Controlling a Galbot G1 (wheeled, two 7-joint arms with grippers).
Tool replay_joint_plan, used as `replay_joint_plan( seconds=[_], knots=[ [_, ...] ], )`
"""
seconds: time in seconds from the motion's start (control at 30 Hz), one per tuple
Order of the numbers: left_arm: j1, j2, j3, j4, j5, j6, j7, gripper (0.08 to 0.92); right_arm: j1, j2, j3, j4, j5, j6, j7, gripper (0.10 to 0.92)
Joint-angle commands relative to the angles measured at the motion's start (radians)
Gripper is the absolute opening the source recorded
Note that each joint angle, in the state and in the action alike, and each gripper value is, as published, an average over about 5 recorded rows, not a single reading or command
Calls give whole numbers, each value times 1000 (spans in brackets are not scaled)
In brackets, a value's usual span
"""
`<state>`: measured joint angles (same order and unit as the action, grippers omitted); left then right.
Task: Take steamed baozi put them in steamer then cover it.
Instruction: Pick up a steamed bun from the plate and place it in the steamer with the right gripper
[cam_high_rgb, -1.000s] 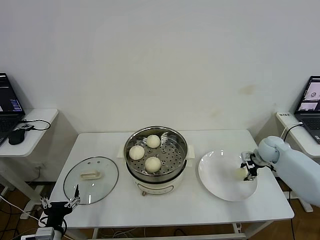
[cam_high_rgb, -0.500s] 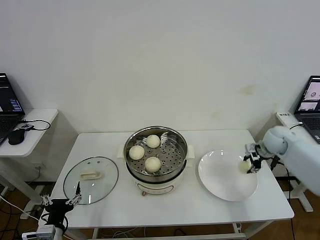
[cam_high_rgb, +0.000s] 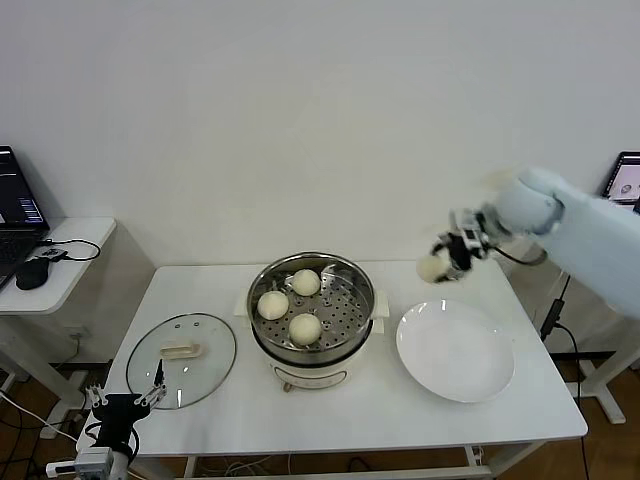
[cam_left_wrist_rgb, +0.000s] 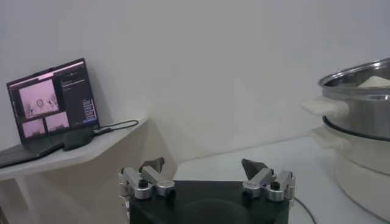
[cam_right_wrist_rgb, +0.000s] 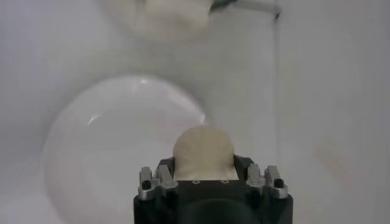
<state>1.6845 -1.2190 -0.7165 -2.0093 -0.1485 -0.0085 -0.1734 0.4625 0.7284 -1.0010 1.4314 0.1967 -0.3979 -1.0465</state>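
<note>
**A:** ok so the right end effector (cam_high_rgb: 447, 260) is up in the air, clenched on the fourth small round cream-white baozi (cam_high_rgb: 432, 267). The big round white plate (cam_high_rgb: 455, 350) sits below it and a bit toward the robot, bare now. What's the clean way to finish this carry?

**B:** The round shiny steel steamer with the perforated tray (cam_high_rgb: 311, 305) is off to the end effector's left and lower. Three buns (cam_high_rgb: 290, 304) already sit in there, bunched on the side far from the end effector, so the free patch of tray is the near side. I'd aim for that. Stay high until you're past the rim, then drop straight down. Coming in at an angle risks clipping the steel wall or nudging the closest bun.

**A:** Squeeze looks fine?

**B:** In the wrist view the bun (cam_right_wrist_rgb: 203, 152) sits snug between the fingers and pokes out in front. It's soft dough, I'd guess, so don't clamp harder, and only let go once it's touching the tray.

**A:** And the lid?

**B:** The round clear glass cover with the cream-white handle (cam_high_rgb: 182, 359) lies flat on the white surface (cam_high_rgb: 400, 420), just in front of the left end effector (cam_high_rgb: 124, 405), which waits raised at the edge with its fingers spread, holding nothing.
</note>
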Motion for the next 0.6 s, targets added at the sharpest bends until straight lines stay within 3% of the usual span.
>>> replay_joint_plan(
  seconds=[0.03,0.3,0.6],
  knots=[
    [0,-1,-2,-1,0,0,0,823,217,255,-207,38,293,-138,106,619],
    [-3,-9,-4,-7,-1,0,0,823,91,425,-210,-71,303,-242,208,619],
    [-7,-14,-10,0,-10,-2,0,823,-28,458,-204,-145,215,-280,216,619]
  ],
)
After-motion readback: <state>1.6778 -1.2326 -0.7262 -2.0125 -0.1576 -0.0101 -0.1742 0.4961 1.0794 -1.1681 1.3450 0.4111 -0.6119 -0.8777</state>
